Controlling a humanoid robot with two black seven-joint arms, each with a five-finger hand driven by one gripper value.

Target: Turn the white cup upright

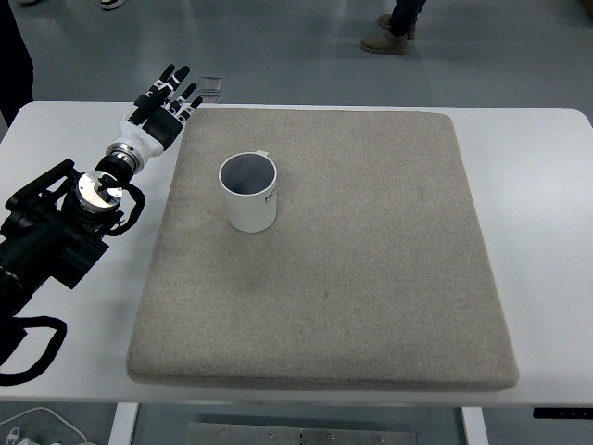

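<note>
Left robot hand (165, 100) spread, holding nothing, apart from the upright white cup (250, 193).

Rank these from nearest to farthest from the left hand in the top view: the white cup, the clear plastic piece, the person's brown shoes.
From the left hand:
1. Clear plastic piece, just right of the fingertips at the table's far edge.
2. White cup, upright on the grey mat.
3. Brown shoes, on the floor beyond the table.

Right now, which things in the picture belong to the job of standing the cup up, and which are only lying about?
Belongs to the job:
- white cup, already standing with its mouth up
- left hand, fingers spread, holding nothing

Only lying about:
- grey mat under the cup
- white table
- small clear thing beyond the hand
</note>
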